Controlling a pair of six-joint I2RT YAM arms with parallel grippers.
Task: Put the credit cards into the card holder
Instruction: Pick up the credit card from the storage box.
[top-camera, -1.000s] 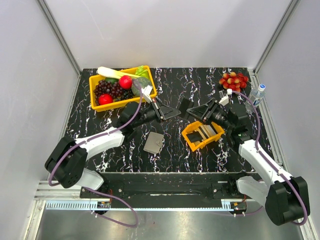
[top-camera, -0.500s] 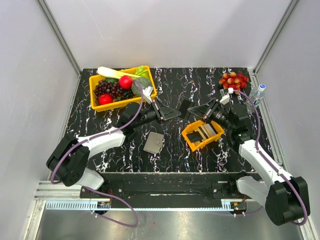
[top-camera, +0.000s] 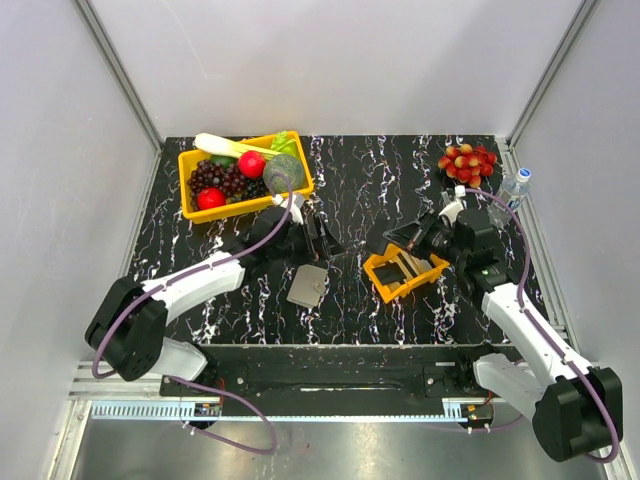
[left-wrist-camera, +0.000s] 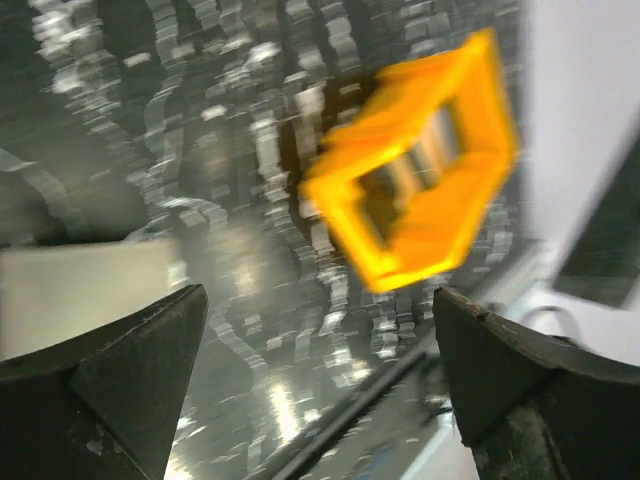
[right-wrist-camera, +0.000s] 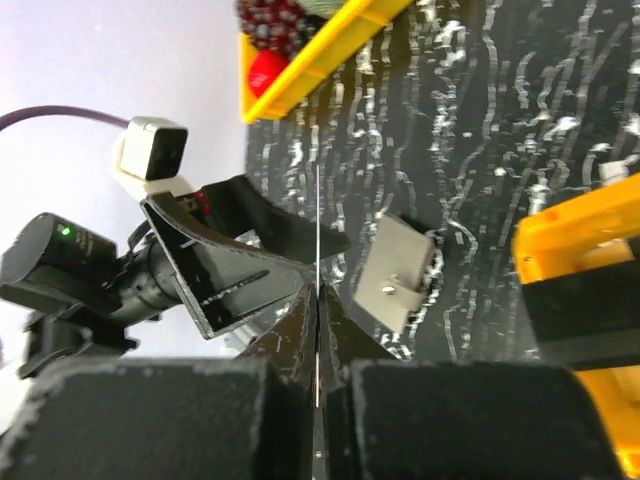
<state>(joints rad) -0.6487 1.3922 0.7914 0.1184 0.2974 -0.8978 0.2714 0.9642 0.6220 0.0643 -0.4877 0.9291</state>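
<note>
My right gripper (right-wrist-camera: 317, 292) is shut on one of the credit cards (right-wrist-camera: 317, 215), a thin card seen edge-on, standing up from the pinched jaws. In the top view this gripper (top-camera: 398, 240) hovers over the back edge of the small orange tray (top-camera: 382, 281), where more cards (top-camera: 406, 264) lie. The card holder (top-camera: 308, 285) lies closed and flat on the table, taupe-grey with a snap tab (right-wrist-camera: 400, 270). My left gripper (top-camera: 317, 237) hangs above the holder's far edge, jaws wide open and empty (left-wrist-camera: 318, 300). Its view is blurred.
A yellow bin (top-camera: 190, 185) of fruit and vegetables stands at the back left. A cluster of red fruit (top-camera: 467, 160) and a small bottle (top-camera: 514, 187) sit at the back right. The black marbled table (top-camera: 360, 180) ends at metal rails on both sides.
The left gripper has opened, let go of the card and drawn back left over the holder. The right gripper has closed on that card and pulled it back toward the orange tray.
</note>
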